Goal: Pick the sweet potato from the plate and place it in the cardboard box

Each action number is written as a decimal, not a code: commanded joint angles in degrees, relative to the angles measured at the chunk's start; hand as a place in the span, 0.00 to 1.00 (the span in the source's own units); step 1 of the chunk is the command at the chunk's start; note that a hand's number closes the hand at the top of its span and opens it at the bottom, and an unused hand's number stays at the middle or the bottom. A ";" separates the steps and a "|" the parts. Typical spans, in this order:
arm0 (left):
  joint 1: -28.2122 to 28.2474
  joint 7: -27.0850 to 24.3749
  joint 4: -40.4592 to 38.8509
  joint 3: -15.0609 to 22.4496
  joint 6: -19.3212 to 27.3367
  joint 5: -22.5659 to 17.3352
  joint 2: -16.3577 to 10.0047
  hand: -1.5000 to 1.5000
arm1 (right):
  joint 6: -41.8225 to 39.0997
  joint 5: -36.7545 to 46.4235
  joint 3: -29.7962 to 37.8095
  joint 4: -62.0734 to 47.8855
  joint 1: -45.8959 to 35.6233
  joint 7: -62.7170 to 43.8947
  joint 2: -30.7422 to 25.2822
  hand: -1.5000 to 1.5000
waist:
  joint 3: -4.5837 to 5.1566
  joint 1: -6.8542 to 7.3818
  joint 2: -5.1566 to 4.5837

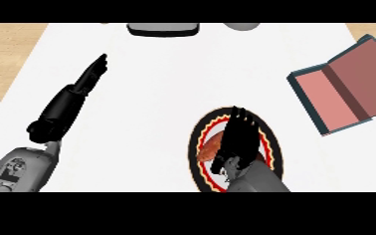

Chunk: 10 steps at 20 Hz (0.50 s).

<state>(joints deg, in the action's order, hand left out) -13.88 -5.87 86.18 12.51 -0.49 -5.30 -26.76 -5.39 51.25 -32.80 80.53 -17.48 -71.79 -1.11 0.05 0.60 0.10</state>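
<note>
Progress was slight, by our reckoning: the sweet potato lay on the plate, near us and a little right of centre, not yet lifted. The right hand hung over the plate with its fingers straight and pointing away from us, released and holding nothing. It sat just right of the sweet potato and covered part of it. We could not tell whether the hand touched it. Grasping, lifting, carrying to the right and setting down were all left to do.

The cardboard box stood well apart at the right edge, farther from us than the plate. It was open, with nothing in the part we could see. It looked flat-sided and angular, dark outside and dull pink inside, with a darker band across the middle.

The sweet potato looked orange-brown, smooth and oblong. The plate was round and glossy, with a black rim, a red and yellow ring and a pale centre. The counter was plain matte white.

The left hand rested at the left, fingers straight and relaxed.
</note>
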 commanded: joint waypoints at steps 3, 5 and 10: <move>1.06 0.21 0.99 1.71 2.26 2.88 3.17 0.50 | 2.30 -2.03 -0.15 -1.85 -0.72 -12.42 1.06 0.00 | -0.04 -0.09 -0.06; 0.94 -0.65 -0.07 -1.71 -1.31 -0.08 0.87 0.50 | 4.09 -1.87 -2.97 -0.42 0.63 -12.57 1.06 0.00 | -0.03 -0.21 -0.05; -0.90 0.18 -0.94 0.22 0.88 4.54 4.91 0.50 | 6.08 -0.33 -6.31 -7.22 -3.83 -7.36 1.06 1.00 | -0.05 -0.22 -0.17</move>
<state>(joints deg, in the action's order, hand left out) -13.79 -5.72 86.03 11.39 -0.90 -3.50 -24.58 -2.20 50.28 -36.61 76.84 -17.52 -69.78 -1.03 0.05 0.40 0.07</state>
